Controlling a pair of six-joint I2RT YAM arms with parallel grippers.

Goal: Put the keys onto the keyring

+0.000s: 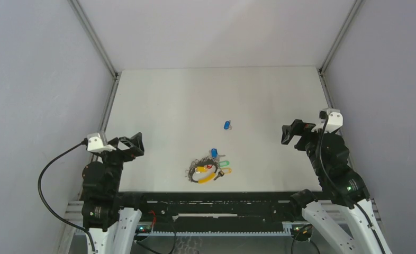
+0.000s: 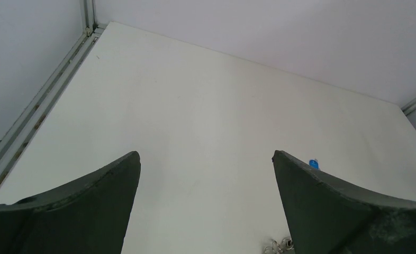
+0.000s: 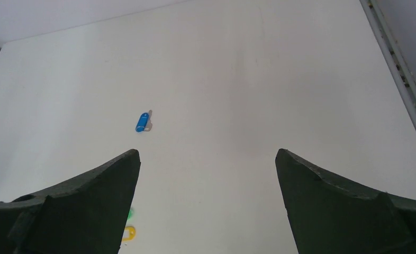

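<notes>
The keyring [image 1: 199, 173], a grey chain-like loop with a yellow curved section, lies near the table's front centre. Keys with coloured heads lie clustered at it: blue [image 1: 214, 153], green [image 1: 224, 163], yellow, red and black. One blue key [image 1: 227, 125] lies alone farther back; it shows in the right wrist view [image 3: 142, 121] and, partly hidden, in the left wrist view [image 2: 314, 163]. My left gripper [image 1: 133, 143] is open and empty at the left, apart from the keys. My right gripper [image 1: 291, 133] is open and empty at the right.
The white table [image 1: 169, 106] is enclosed by grey walls with metal rails [image 1: 110, 100] along its left and right edges. A black rail [image 1: 216, 203] runs along the front edge between the arm bases.
</notes>
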